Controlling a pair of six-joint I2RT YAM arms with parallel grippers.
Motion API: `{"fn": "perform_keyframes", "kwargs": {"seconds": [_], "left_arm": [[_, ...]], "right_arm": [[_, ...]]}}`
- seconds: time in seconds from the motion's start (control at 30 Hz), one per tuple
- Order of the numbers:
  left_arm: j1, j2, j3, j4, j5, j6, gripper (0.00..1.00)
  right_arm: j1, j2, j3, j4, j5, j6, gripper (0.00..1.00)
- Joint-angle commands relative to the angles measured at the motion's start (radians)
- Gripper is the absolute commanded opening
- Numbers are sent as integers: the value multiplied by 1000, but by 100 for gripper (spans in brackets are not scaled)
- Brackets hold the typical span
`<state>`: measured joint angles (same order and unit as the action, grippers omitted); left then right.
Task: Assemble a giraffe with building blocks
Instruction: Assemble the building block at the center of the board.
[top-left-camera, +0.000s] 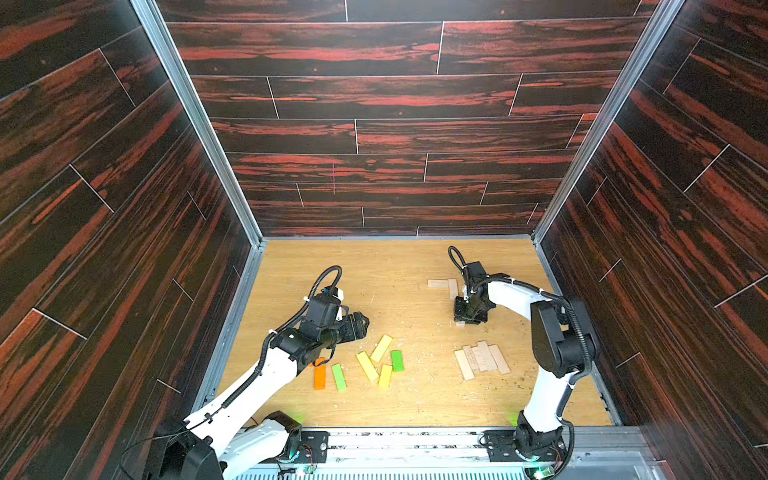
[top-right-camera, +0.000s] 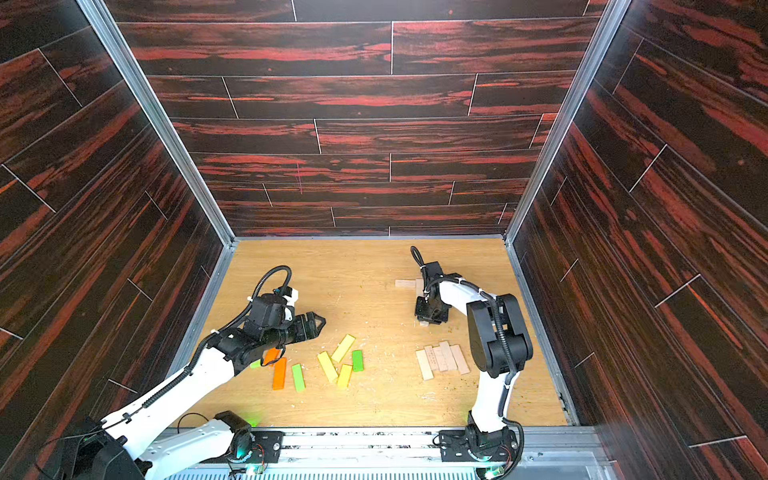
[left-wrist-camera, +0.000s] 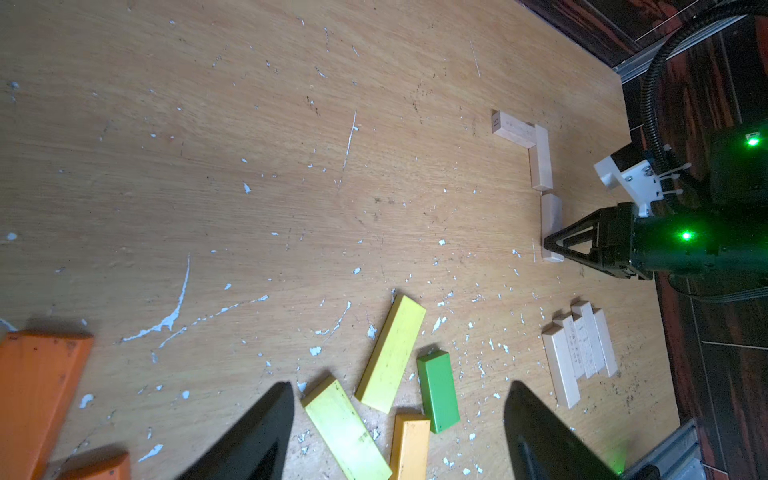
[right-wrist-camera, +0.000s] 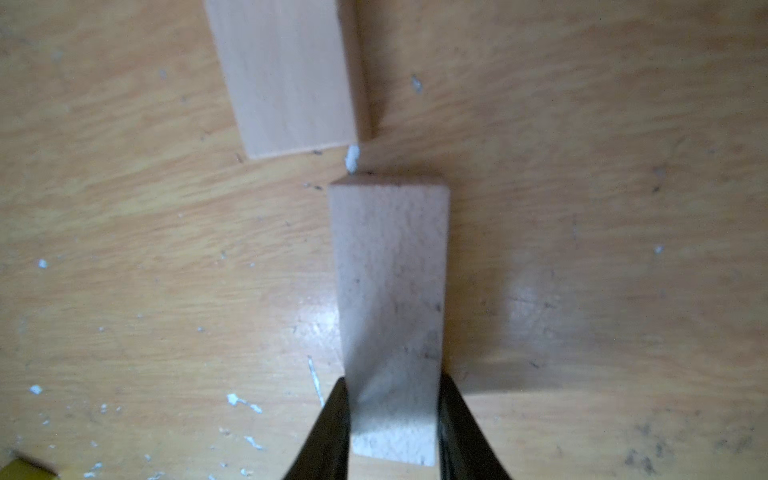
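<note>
You are looking down on a wooden table (top-left-camera: 395, 266) enclosed by dark, red-streaked walls. In both top views your right gripper (top-left-camera: 469, 319) points down at the centre right of the frame, and its black body hides nearly all of what it holds. The right wrist view fills that in: the two fingers (right-wrist-camera: 328, 424) press against the long sides of a pale plank (right-wrist-camera: 390, 270), clamped near one end.

The left wrist view shows the same pale plank (left-wrist-camera: 552, 214) low against the table. It lies end to end with an L of two pale planks (left-wrist-camera: 538, 153), with a narrow gap between them. Whether it rests on the table or hangs just above it, you cannot tell. Only that view shows the number 15 printed on one end face of the L.

Your left gripper (top-left-camera: 362, 325) hovers at centre left of the top views, holding nothing. Its fingers (left-wrist-camera: 257, 432) stand wide apart in its wrist view. Below it in the top views, three yellow planks (top-left-camera: 367, 366), two green planks (top-left-camera: 397, 360) and an orange plank (top-left-camera: 319, 376) lie scattered flat. In a top view a second orange plank (top-right-camera: 272, 355) peeks out from under the left arm. A row of pale planks (top-left-camera: 482, 359) lies side by side at lower right, touching one another.
</note>
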<state>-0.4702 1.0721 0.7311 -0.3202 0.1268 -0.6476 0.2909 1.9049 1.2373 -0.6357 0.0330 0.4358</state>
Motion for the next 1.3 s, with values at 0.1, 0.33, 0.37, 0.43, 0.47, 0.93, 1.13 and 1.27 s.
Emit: {"fn": "perform_keyframes", "kwargs": {"seconds": [0.1,0.33,0.37,0.43,0.47,0.93,1.13,1.27], "left_arm": [[6,-20,-1,10,-15,-2,82],[7,-18,-2,13,-14,-3,82],[6,-18,-2,13,-15,-1,82],[6,-20,-2,13,-18,-2,82],[6,-20,-2,13,-17,-1,82],[7,-23,-2,10,-21,1,82],[7,-29,-1,4,-27,4,82],[6,-29,-1,3,-26,4,82]], "right_arm": [[12,52,-2,-33,15,-9,27],[40,58,14,-53,1,-27,25],[43,59,17,-55,1,-31,25],[45,62,26,-61,-3,-33,25],[47,66,31,-64,-4,-36,24],[48,117,81,-82,17,-54,24],[47,132,95,-87,25,-56,25],[45,132,94,-90,33,-58,26]]}}
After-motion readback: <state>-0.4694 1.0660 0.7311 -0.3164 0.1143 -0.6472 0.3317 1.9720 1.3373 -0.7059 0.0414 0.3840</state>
